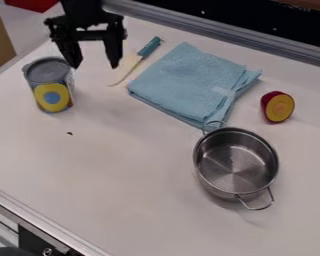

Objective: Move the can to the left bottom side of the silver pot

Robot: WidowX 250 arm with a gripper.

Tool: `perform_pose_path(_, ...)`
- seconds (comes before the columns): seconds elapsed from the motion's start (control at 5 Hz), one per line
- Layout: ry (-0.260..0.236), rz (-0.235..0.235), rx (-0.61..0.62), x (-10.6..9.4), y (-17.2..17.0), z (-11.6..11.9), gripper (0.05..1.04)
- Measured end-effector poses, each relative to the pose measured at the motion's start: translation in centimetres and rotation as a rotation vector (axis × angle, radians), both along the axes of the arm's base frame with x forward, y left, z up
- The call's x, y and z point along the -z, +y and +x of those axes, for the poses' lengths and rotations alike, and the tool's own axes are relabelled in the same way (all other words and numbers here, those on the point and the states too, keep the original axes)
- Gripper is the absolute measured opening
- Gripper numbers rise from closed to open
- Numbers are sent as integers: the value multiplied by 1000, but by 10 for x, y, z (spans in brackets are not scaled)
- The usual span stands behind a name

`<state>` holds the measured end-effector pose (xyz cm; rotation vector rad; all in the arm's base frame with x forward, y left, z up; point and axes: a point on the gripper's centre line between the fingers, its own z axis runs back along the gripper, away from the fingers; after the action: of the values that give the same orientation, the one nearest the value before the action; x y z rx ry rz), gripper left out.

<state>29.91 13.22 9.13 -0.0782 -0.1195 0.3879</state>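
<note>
My gripper (94, 66) hangs over the upper left of the table, its two fingers spread apart with nothing held between them. The can (50, 85), grey-topped with a yellow and blue label, stands upright at the left, just below and left of the gripper. One fingertip is close to the can's upper right edge; whether they touch I cannot tell. The silver pot (235, 161), with two wire handles, sits at the lower right, and its inside looks empty.
A folded blue cloth (189, 82) lies mid-table, its lower corner by the pot's upper handle. Left of it is a knife (140, 57) with a teal handle. A cut red and yellow toy fruit (277, 106) rests at the right. A metal rail (223, 31) borders the back.
</note>
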Motion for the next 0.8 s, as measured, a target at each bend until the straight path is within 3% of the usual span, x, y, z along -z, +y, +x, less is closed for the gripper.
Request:
perform_pose_path(0.2, -40, -6, -58, -3, 21, 13, 1000)
perform_pose_path(0.6, -112, 45, -212, 12, 80, 42, 1000)
perform_pose_path(0.8, -103, 48, -288, 23, 106, 46, 1000)
